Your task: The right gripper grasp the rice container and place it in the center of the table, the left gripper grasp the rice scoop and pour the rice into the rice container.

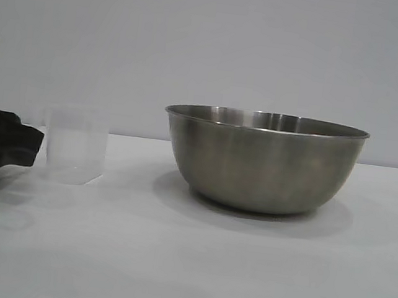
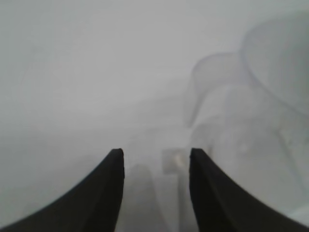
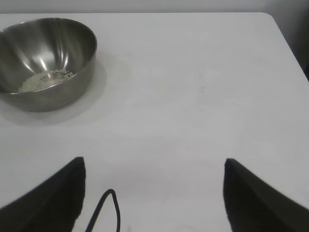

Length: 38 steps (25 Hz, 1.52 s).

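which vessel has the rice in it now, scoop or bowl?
The rice container: the rice lies heaped on its bottom. The rice scoop stands upright on the table, looking empty.

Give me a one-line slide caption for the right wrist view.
Rice lies in the steel bowl on the white table, with the open right tool parked well away from it.

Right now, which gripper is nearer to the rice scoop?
Left. The left gripper sits just beside the rice scoop, open; the right gripper is far off, beyond the rice container.
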{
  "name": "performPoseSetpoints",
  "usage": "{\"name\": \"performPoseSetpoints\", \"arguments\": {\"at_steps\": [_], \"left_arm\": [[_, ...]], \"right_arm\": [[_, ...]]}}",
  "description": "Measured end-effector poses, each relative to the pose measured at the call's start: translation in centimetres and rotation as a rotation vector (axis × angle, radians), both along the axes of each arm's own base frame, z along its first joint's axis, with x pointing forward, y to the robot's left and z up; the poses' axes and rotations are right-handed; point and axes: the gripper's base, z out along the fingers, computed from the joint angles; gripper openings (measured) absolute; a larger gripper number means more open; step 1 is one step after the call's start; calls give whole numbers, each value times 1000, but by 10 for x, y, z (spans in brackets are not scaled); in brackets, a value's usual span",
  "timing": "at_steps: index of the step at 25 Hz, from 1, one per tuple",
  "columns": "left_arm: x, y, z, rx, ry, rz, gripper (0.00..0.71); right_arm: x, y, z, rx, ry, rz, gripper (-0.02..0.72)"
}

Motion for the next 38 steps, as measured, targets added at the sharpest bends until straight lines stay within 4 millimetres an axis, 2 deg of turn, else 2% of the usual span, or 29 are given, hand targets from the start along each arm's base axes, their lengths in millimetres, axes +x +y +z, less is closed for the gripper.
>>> {"name": "performPoseSetpoints", "arguments": {"at_steps": [8,14,20,27,34,38], "left_arm": [[-5,1,70,-2,-239,-10,311],[-15,4,103,7,-286,-11,311],[-37,15,146,0,-323,57,311],[-73,28,175,1,-259,110,311],[-105,60,188,-9,-158,232,311],[-133,65,197,-16,-144,234,311]], "right_arm": [[0,0,0,0,0,0,544],[0,0,0,0,0,0,544],[0,0,0,0,0,0,544],[0,0,0,0,0,0,544],[0,0,0,0,0,0,544],[0,0,0,0,0,0,544]]}}
